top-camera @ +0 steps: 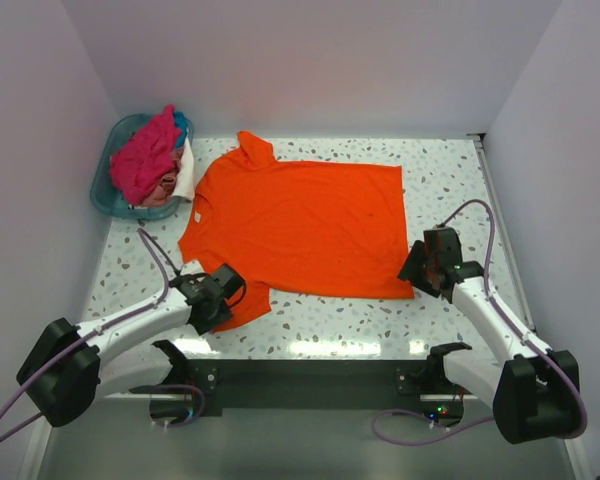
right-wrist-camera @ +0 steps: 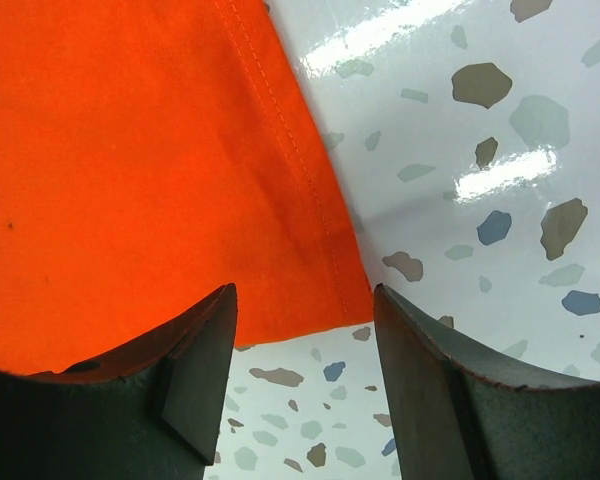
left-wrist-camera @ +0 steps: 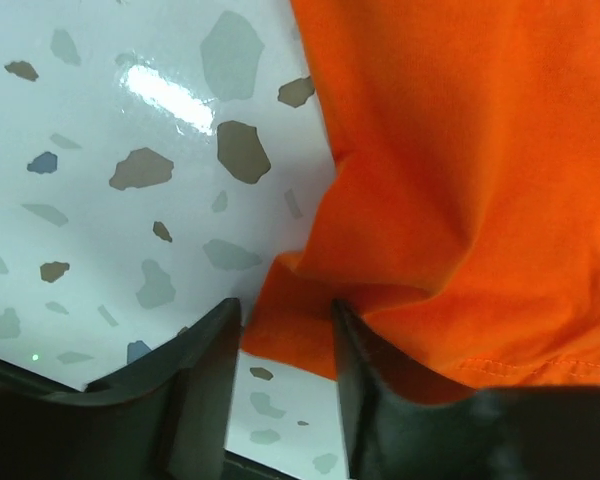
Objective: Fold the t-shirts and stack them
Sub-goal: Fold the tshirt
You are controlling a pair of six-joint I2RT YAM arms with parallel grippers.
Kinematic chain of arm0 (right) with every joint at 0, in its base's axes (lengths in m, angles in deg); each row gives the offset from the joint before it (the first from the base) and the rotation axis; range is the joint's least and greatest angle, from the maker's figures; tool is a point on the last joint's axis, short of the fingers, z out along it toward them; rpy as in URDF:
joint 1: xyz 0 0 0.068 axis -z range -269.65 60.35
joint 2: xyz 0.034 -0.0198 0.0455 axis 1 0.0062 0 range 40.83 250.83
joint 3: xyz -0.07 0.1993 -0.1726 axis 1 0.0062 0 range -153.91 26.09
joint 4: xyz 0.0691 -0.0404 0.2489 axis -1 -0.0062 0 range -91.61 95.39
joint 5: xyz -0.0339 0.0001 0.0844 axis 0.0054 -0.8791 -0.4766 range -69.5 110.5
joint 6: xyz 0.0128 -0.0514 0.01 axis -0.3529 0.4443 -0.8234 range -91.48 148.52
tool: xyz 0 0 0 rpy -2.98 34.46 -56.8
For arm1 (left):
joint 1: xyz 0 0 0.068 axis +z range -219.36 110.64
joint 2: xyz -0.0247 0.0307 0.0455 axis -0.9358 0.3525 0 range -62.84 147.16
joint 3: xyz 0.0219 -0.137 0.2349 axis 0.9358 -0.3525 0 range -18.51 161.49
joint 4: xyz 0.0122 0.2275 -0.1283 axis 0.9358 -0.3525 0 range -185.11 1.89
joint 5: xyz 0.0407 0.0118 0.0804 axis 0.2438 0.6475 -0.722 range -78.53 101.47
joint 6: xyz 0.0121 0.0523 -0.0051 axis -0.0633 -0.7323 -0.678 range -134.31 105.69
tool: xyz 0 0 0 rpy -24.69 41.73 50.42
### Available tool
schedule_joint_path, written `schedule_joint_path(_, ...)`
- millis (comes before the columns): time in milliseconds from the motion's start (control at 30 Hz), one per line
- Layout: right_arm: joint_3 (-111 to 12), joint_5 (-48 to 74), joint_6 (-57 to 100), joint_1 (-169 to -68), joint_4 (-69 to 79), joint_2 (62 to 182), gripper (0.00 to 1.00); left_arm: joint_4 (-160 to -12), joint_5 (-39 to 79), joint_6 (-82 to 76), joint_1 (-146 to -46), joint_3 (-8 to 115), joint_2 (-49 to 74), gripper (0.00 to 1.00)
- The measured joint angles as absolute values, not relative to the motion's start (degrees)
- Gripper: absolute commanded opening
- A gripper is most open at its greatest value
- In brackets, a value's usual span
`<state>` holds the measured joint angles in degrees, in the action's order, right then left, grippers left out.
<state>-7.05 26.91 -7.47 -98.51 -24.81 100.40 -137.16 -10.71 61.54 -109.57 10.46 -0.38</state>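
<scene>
One orange t-shirt [top-camera: 310,225] lies spread flat on the speckled table, neck toward the left. My left gripper [top-camera: 223,292] sits low at its near sleeve. In the left wrist view this gripper [left-wrist-camera: 285,315] is open, with the sleeve's [left-wrist-camera: 450,200] corner just between the fingertips and bare table in the gap. My right gripper [top-camera: 426,264] is at the shirt's near hem corner. In the right wrist view it [right-wrist-camera: 302,295] stands open, and the stitched corner [right-wrist-camera: 320,290] reaches between its fingertips. More t-shirts, magenta-pink [top-camera: 145,160], blue [top-camera: 183,126] and white [top-camera: 185,176], are heaped in a basket.
The teal plastic basket [top-camera: 104,196] stands at the table's back left corner. White walls close in the back and both sides. Bare speckled table [top-camera: 445,175] shows right of the shirt and along the front edge [top-camera: 330,325].
</scene>
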Motion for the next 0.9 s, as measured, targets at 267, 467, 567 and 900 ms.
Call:
schedule_joint_path(267, -7.12, 26.72, -7.47, -98.51, -24.39, 101.67, 0.6, -134.43, -10.38, 59.07, -109.57, 9.32, -1.59, 0.0)
schedule_joint_path(467, -7.43, 26.7, -7.47, -98.51, -23.65, 103.02, 0.59, -134.23, -8.72, 57.87, -109.57, 9.26, -6.85, 0.0)
schedule_joint_path(567, -7.43, 26.5, -7.53, -98.51, -23.41, 104.2, 0.57, -135.11, -8.41, 57.02, -109.57, 10.79, -10.59, 0.0)
schedule_joint_path(900, -7.03, 26.37, -8.71, -98.51, -24.96, 103.18, 0.53, -135.83, -6.95, 54.55, -109.57, 13.98, -15.09, 0.0)
